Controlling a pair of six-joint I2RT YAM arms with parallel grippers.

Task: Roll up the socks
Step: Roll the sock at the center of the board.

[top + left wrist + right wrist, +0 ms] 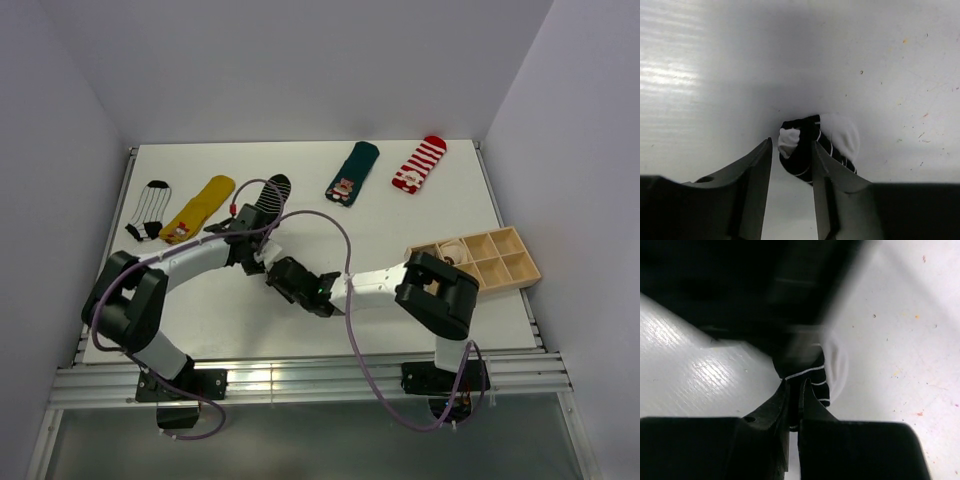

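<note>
1. In the lower middle of the left wrist view, the left gripper (791, 145) sits low over the table (900, 65). Its fingers stand apart and squeeze nothing.
2. The black sock (812, 142) with thin white lines is a small bunched lump in the middle of that view. Its white end pokes into the gap. The lump touches the finger (827, 175) on the right side of the frame.
3. In the lower middle of the right wrist view, the right gripper (794, 390) is pinched tight on a fold of the same sock.
4. I think the step in hand is making the roll stay together. The right pinch should stay firm so the lump does not flop open.
5. The left fingers should move away slowly and straight, so they do not catch the white end and pull it loose.
6. If the white end sticks out, it is best to tuck it under the roll first.
7. At the right edge of the top view sits a wooden tray (524, 252), well apart from the sock. I cannot tell if the roll goes there.
</note>
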